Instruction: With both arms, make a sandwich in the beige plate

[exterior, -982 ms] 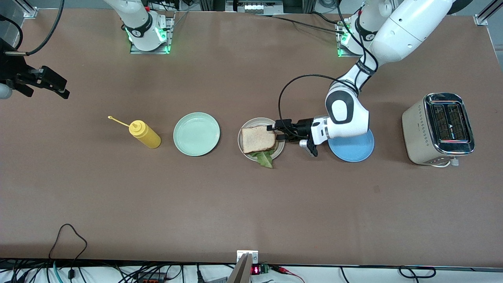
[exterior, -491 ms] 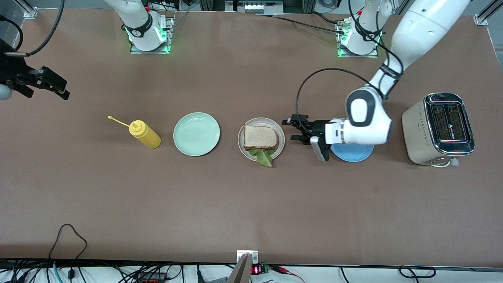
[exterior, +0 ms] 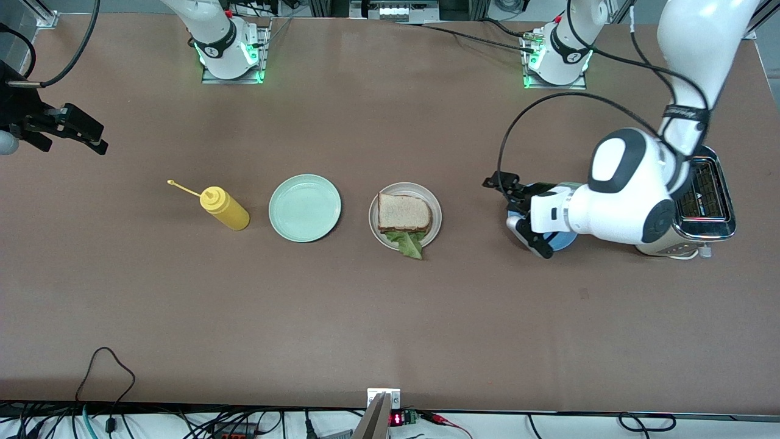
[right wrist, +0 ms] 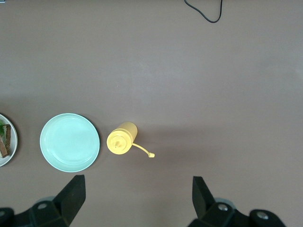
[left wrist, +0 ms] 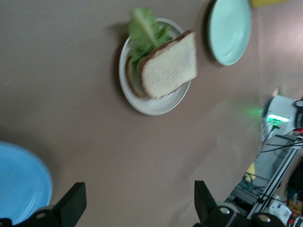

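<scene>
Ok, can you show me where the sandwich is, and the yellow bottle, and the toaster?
sandwich [exterior: 404, 213], front view, middle of the top bread slice.
yellow bottle [exterior: 226, 208], front view, middle of its body.
toaster [exterior: 710, 200], front view, the shiny top with the slots.

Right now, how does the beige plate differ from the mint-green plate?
The beige plate carries the sandwich, with its lettuce hanging over the rim; the mint-green plate carries nothing. The beige plate lies toward the left arm's end, the mint-green plate beside the mustard bottle. Both are round and shallow.
</scene>
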